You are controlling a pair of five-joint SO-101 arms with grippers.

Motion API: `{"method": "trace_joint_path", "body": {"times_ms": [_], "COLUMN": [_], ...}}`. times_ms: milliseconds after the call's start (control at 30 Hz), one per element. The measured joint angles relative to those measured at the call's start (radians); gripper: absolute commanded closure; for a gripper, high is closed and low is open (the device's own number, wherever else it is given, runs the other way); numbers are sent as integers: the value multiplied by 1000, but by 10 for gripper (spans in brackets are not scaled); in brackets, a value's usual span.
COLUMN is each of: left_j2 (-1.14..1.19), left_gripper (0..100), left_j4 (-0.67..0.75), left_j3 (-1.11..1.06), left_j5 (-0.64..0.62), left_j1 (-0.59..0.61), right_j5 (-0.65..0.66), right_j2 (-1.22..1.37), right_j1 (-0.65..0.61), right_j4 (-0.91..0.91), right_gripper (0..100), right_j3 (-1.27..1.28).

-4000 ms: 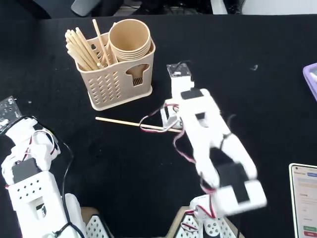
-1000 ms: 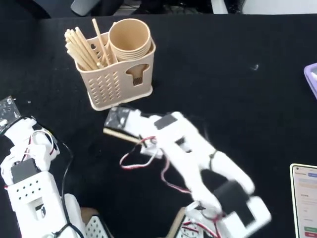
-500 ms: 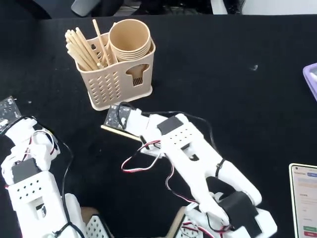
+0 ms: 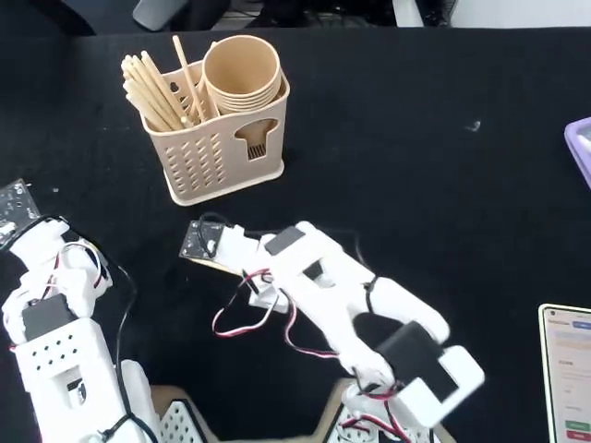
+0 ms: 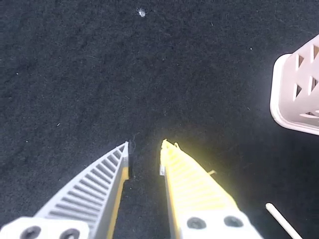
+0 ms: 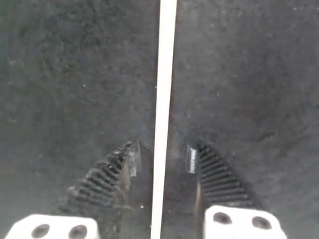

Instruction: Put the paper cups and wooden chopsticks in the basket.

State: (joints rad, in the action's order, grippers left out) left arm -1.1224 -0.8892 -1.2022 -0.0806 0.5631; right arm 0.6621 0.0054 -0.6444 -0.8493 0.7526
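Wooden chopsticks (image 4: 152, 88) stand bundled up and to the right of the left gripper (image 5: 144, 144), which hangs over bare black table (image 4: 443, 185) at the far left. Its fingers are parted a little, with nothing between them. The bundle leans in the left compartment of a beige perforated basket (image 4: 217, 161). A stack of paper cups (image 4: 242, 69) sits upright in the right compartment, so both are in the basket.

In front of the basket, nearer the arms, one loose chopstick (image 6: 164, 74) lies flat on the table. The right gripper (image 6: 162, 152) is low over it, fingers open a small way, one on each side of the stick. The wrist view shows a narrow gap on both sides, so nothing is gripped. The right arm (image 4: 342, 295) slants from its base at the near edge up and leftward to that spot.

At the far right edge are a lit screen (image 4: 568, 369) and, farther back, a purple object (image 4: 580, 148).
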Motion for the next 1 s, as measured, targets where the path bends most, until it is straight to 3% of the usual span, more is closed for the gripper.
{"method": "trace_joint_path", "body": {"times_ms": [133, 233, 467, 733, 900, 1000], "left_j2": [0, 0, 0, 0, 0, 0], "left_gripper": [884, 884, 884, 884, 884, 884], "left_j4": [0, 0, 0, 0, 0, 0], "left_j3": [0, 0, 0, 0, 0, 0], "left_j5": [0, 0, 0, 0, 0, 0], "left_j1": [0, 0, 0, 0, 0, 0], "right_j5": [0, 17, 55, 57, 57, -28], "right_j2": [52, 92, 63, -319, -574, -715], "right_j1": [-2, 0, 8, 55, 95, 95], "right_j4": [-43, -98, -169, -330, -330, -261], "right_gripper": [812, 991, 988, 988, 988, 987], "right_j3": [-64, -115, -147, -146, -146, -153]}}
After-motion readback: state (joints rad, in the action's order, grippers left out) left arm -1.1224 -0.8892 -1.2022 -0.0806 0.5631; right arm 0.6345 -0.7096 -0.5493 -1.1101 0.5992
